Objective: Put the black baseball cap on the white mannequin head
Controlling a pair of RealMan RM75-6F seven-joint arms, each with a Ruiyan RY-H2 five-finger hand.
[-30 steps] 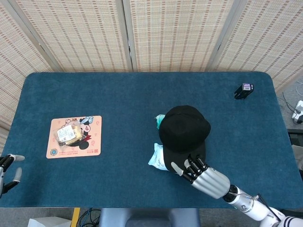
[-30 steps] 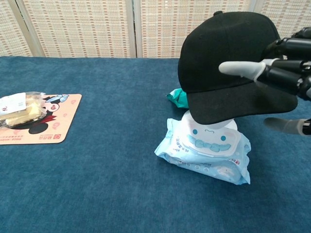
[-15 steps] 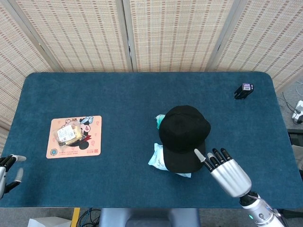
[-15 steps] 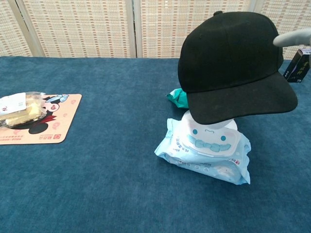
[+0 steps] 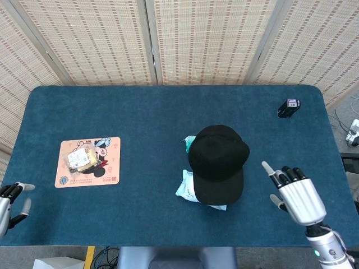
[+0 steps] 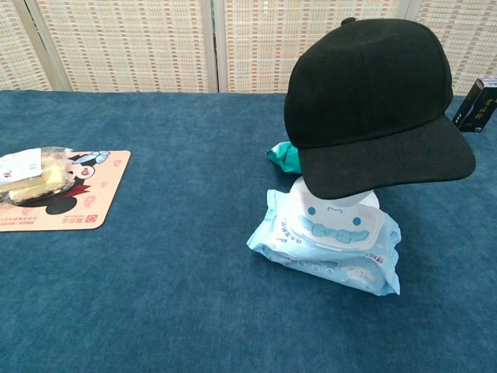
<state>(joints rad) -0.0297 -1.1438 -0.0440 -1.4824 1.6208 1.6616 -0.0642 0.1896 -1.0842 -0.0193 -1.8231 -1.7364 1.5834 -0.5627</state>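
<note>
The black baseball cap [image 5: 217, 159] [image 6: 371, 105] sits raised above the table, its brim toward the front edge. It covers whatever holds it up, so the white mannequin head is hidden in both views. My right hand [image 5: 298, 194] is open with fingers spread, off to the right of the cap and apart from it. Only the head view shows it. My left hand [image 5: 9, 199] is at the far left front edge, fingers apart and holding nothing.
A light-blue wet-wipe pack [image 6: 330, 241] [image 5: 188, 190] lies under the cap's brim, with a small teal packet [image 6: 284, 156] behind it. A pink mat [image 5: 88, 161] with a wrapped snack [image 6: 25, 175] is at the left. A small black box [image 5: 289, 107] stands at the back right.
My right hand has let go of the cap's brim and drawn back to the right, leaving the chest view. The cap stays in place. The left hand barely moved.
</note>
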